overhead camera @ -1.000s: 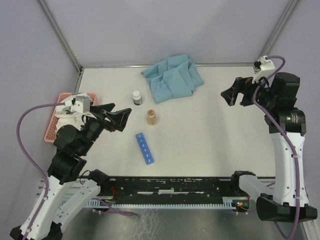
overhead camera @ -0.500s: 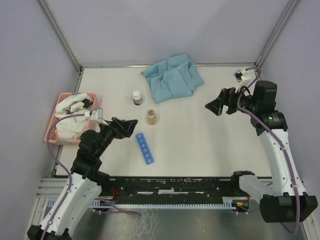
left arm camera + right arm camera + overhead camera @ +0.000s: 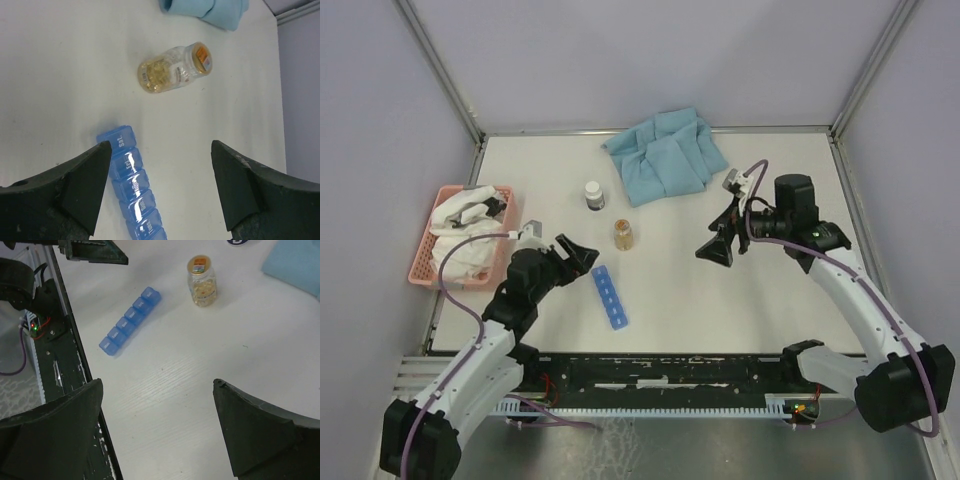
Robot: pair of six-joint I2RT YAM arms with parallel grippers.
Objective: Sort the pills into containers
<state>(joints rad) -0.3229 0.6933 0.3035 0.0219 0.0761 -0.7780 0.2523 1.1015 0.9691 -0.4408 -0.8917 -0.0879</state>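
Observation:
The containers are a bright-blue pill-organiser strip [image 3: 609, 297] lying on the white table, its lids down. In the left wrist view the strip [image 3: 131, 185] runs beside my left finger, and the "Sat." end sits just inside the jaws. A clear bottle of yellow pills [image 3: 624, 234] stands just beyond it, and shows too in the wrist views [image 3: 175, 69] [image 3: 202, 281]. My left gripper [image 3: 578, 253] [image 3: 160, 146] hangs open over the strip's far end, holding nothing. My right gripper [image 3: 717, 245] [image 3: 157, 385] is open over bare table to the right of the strip [image 3: 129, 320].
A small dark bottle with a white cap [image 3: 593, 194] stands behind the pill bottle. A crumpled light-blue cloth [image 3: 666, 153] lies at the back. A pink slatted basket [image 3: 424, 250] with white cloth inside sits at the left edge. The black rail [image 3: 660, 370] runs along the near edge.
Both arms have swung in toward the middle. My left gripper came down and right to the strip's far end. My right gripper moved left and down from the back right corner.

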